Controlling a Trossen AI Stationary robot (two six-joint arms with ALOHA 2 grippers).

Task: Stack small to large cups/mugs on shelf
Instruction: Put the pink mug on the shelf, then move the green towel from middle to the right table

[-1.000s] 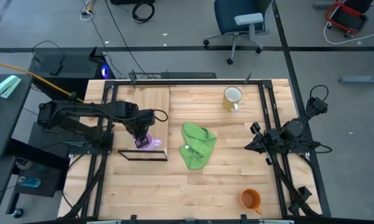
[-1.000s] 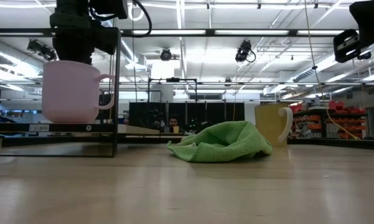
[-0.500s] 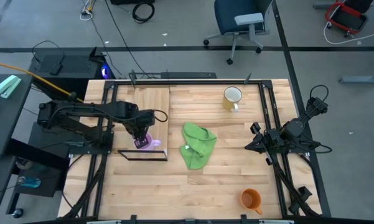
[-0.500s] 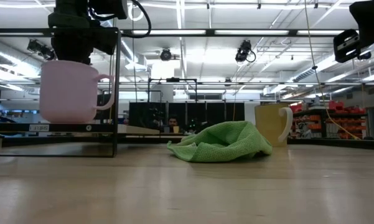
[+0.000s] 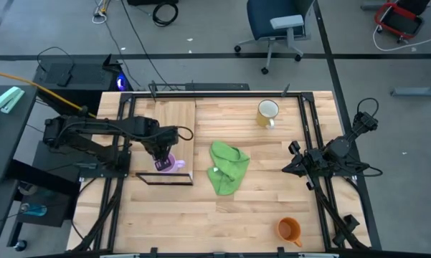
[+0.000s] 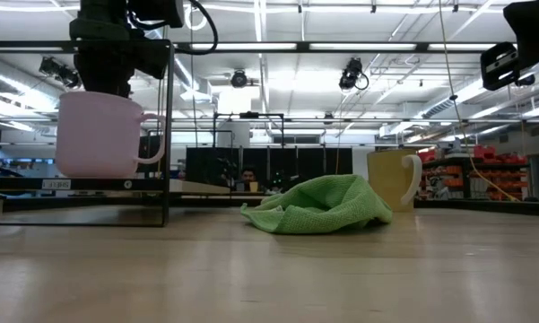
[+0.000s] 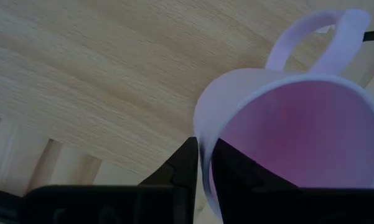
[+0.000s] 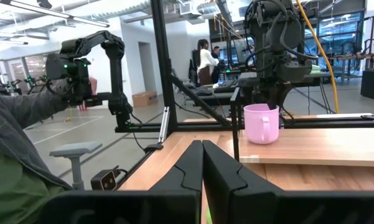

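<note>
The small light-purple mug (image 5: 169,164) is upright over the near end of the light-wood shelf (image 5: 161,122), by its black frame (image 5: 165,183). My left gripper (image 5: 160,152) is opening at the mug's rim from above. In the low view the mug (image 6: 99,133) has its base on the plank (image 6: 72,185). The pale yellow mug (image 5: 267,112) stands at the table's far side. The orange mug (image 5: 289,229) stands near the front right. My right gripper (image 5: 291,160) is shut and empty at the right. My left gripper straddles the mug's rim wall (image 7: 201,140) on the side opposite the handle (image 7: 311,37), one finger inside the cup (image 7: 236,177) and one outside (image 7: 185,167). The fingers come from above, pointing down. The mug stands upright below them.
A crumpled green cloth (image 5: 228,166) lies mid-table between the shelf and the right arm. The table's black frame posts (image 6: 168,135) rise around the shelf. A person (image 8: 12,155) shows beyond the table in the right wrist view.
</note>
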